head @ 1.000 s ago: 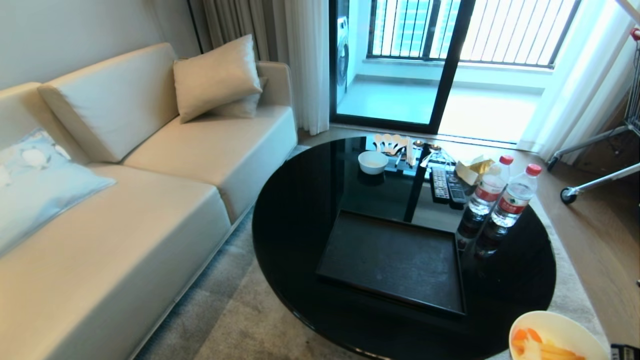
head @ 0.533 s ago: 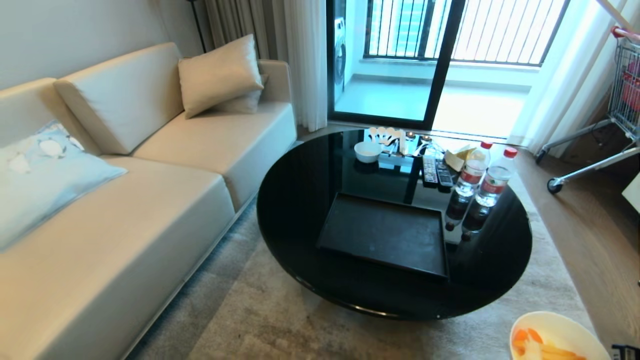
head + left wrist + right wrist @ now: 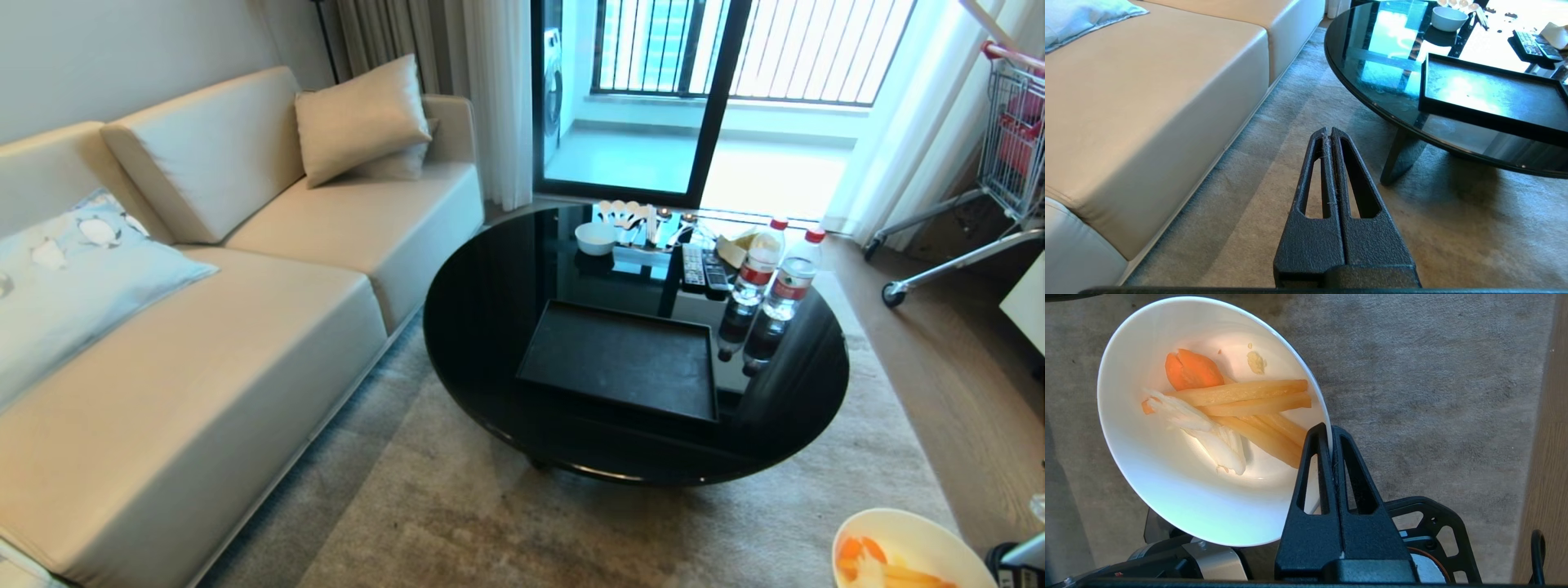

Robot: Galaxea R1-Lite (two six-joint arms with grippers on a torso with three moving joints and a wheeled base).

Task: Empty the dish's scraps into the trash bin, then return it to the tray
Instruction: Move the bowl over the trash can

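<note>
The dish [image 3: 1167, 490], a glossy cream-white bowl, hangs over the carpet with my right gripper [image 3: 1329, 430] shut on its rim. Inside lie the scraps [image 3: 1237, 404]: an orange chunk, pale yellow strips and white bits. In the head view the dish [image 3: 918, 535] shows at the bottom right corner. The black tray [image 3: 624, 359] lies bare on the round black glass table [image 3: 490, 310], and the left wrist view shows the tray [image 3: 1490, 87] too. My left gripper [image 3: 1328, 131] is shut on nothing, low over the carpet near the sofa. The trash bin is out of view.
A cream sofa [image 3: 204, 327] stands left of the table. On the table's far side are a smaller white bowl [image 3: 595, 238], spoons, remotes [image 3: 704, 269] and two water bottles [image 3: 775, 273]. A shopping cart [image 3: 1000, 155] is at the right; the robot's base [image 3: 1425, 531] shows under the dish.
The whole head view has pulled back from the table: table and tray look smaller and farther, more carpet shows. The dish keeps its place in the bottom right corner.
</note>
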